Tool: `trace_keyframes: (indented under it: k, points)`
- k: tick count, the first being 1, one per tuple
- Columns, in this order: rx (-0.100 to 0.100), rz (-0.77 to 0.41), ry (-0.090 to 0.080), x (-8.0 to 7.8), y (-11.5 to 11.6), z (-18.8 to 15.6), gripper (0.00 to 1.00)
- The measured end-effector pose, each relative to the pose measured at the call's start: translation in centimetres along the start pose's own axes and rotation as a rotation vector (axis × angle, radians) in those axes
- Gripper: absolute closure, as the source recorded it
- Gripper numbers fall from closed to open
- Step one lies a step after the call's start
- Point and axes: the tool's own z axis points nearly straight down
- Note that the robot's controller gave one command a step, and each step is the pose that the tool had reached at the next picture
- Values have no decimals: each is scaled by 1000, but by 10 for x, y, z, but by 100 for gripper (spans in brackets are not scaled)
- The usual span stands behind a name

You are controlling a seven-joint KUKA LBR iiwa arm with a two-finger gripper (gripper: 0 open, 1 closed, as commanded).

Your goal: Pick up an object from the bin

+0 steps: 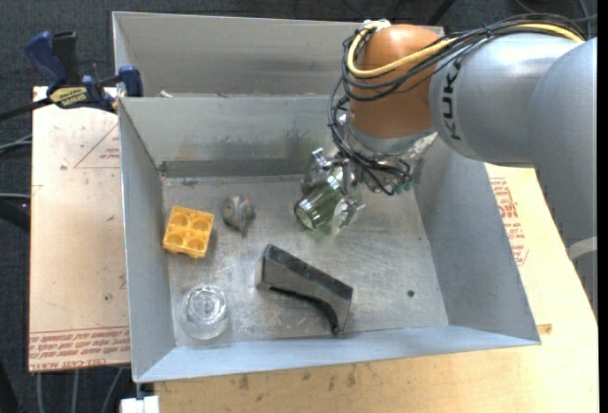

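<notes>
My gripper hangs under the orange wrist cover, over the middle of the bin floor toward the back. Its fingers are closed round a small clear greenish cup-like thing, which sits tilted at their tips just above the floor. In front of it lies a black wedge-shaped piece, apart from the gripper. A small grey lump rests to the left of the gripper.
A yellow block with four round hollows lies by the left wall. A clear glass cup stands in the front left corner. The arm comes in over the right wall. The right part of the floor is bare.
</notes>
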Motion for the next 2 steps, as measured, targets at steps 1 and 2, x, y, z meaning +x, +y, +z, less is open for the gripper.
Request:
trace_keyframes:
  k: [1, 2]
  points:
    - [-3, 0, 6, 1, 1, -21, 100]
    - [1, 1, 0, 0, 0, -45, 100]
